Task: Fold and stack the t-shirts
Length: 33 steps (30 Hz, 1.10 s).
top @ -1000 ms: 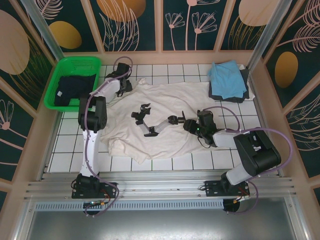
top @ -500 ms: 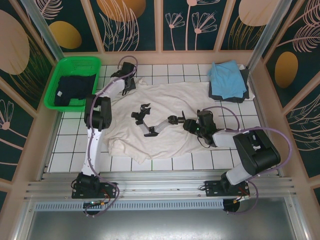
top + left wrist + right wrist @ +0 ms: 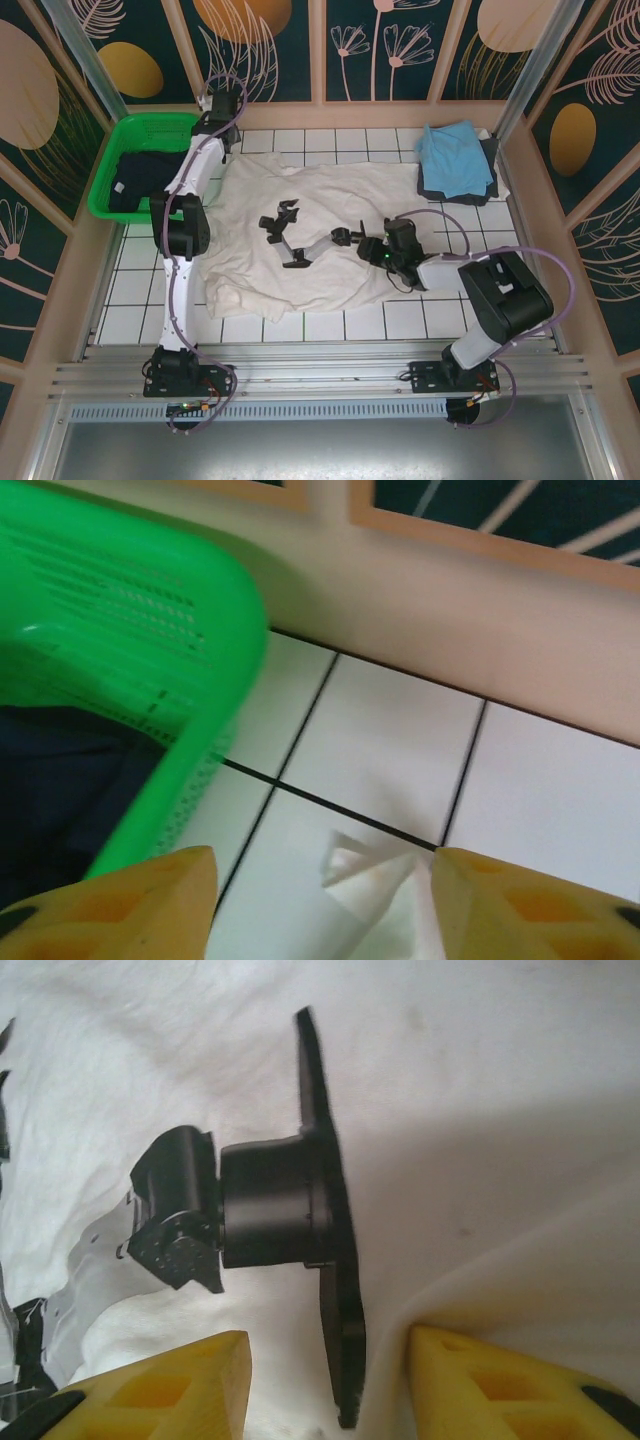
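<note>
Cream-white t-shirt (image 3: 345, 198) flat, long axis left-right; left jaws wide, right jaws apart.

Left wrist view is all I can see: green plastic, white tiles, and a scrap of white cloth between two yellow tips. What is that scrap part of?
Observer: It is a corner of a large cream-white t-shirt, which the top view shows spread across the middle of the table.
Operator: And the dark stuff behind the green plastic?
Observer: From above it is a dark navy t-shirt, crumpled inside a green basket at the far left corner.
Operator: Are there more shirts anywhere?
Observer: Yes, a light blue t-shirt lies on top of a dark grey one at the far right corner.
</note>
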### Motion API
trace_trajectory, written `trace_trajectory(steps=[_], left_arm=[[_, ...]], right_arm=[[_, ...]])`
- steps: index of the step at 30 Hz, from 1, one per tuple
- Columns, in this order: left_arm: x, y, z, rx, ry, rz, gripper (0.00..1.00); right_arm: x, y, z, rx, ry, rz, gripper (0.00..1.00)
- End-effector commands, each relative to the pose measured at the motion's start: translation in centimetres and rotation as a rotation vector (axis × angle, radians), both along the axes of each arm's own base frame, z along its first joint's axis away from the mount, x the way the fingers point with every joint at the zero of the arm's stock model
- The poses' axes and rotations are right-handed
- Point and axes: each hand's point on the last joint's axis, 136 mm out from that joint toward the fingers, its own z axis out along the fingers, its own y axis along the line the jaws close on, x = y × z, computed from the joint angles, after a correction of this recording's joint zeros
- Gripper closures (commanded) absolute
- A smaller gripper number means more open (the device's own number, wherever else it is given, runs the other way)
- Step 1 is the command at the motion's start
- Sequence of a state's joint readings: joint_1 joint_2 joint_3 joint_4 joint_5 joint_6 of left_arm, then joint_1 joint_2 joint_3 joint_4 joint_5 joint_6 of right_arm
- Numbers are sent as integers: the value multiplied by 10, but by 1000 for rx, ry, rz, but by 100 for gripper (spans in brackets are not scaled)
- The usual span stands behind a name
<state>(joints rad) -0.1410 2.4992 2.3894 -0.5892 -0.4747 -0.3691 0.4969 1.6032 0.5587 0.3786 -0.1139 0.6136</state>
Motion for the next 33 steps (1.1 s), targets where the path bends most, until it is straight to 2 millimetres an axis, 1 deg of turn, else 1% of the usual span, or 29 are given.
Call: trace_trajectory(steps=[1, 2, 3, 4, 5, 6, 7, 9, 11, 12, 14, 16, 17, 18, 22, 24, 25, 27, 30, 33], left_arm=[[-18, 2, -2, 24, 61, 31, 35], [-24, 1, -2, 5, 78, 34, 35], [-33, -3, -4, -32, 98, 30, 34], [-44, -12, -11, -88, 123, 4, 34], [-54, -22, -17, -137, 135, -25, 27], [-67, -34, -22, -186, 136, -63, 9], [-79, -50, -27, -233, 129, -113, 2], [-102, -75, -36, -299, 121, -175, 2], [-125, -94, -59, -348, 159, -217, 1], [-136, -99, -73, -367, 187, -219, 1], [-152, -101, -100, -384, 232, -213, 2], [-163, -93, -126, -362, 275, -168, 1], [-166, -88, -136, -348, 297, -151, 2], [-169, -84, -143, -329, 313, -132, 2], [-170, -63, -165, -294, 351, -81, 1], [-166, -62, -167, -317, 351, -99, 1], [-161, -60, -163, -311, 339, -93, 2], [-153, -53, -156, -269, 340, -74, 1], [-141, -42, -151, -223, 353, -55, 1], [-143, -38, -149, -224, 368, -45, 1]], right_arm=[[-28, 10, -38, -46, 184, 40, 54], [-25, 11, -37, -57, 186, 39, 54], [-18, 11, -32, -72, 171, 36, 54], [-11, 12, -24, -87, 151, 37, 54], [-5, 12, -16, -108, 134, 36, 54], [3, 10, -6, -137, 109, 31, 54], [11, 7, 5, -170, 82, 18, 53], [23, 1, 25, -203, 39, 4, 52], [37, -6, 44, -217, -9, -11, 50], [45, -9, 52, -218, -31, -16, 49], [65, -20, 65, -224, -66, -45, 48], [94, -37, 75, -245, -106, -89, 48], [109, -46, 76, -261, -120, -111, 49], [127, -59, 77, -284, -130, -156, 49], [182, -99, 48, -339, -59, -236, 50], [201, -115, 33, -356, -21, -256, 50], [208, -122, 24, -361, 7, -269, 50], [213, -129, 13, -378, 42, -276, 51], [216, -145, 11, -376, 55, -319, 50], [218, -168, 10, -339, 79, -366, 50]])
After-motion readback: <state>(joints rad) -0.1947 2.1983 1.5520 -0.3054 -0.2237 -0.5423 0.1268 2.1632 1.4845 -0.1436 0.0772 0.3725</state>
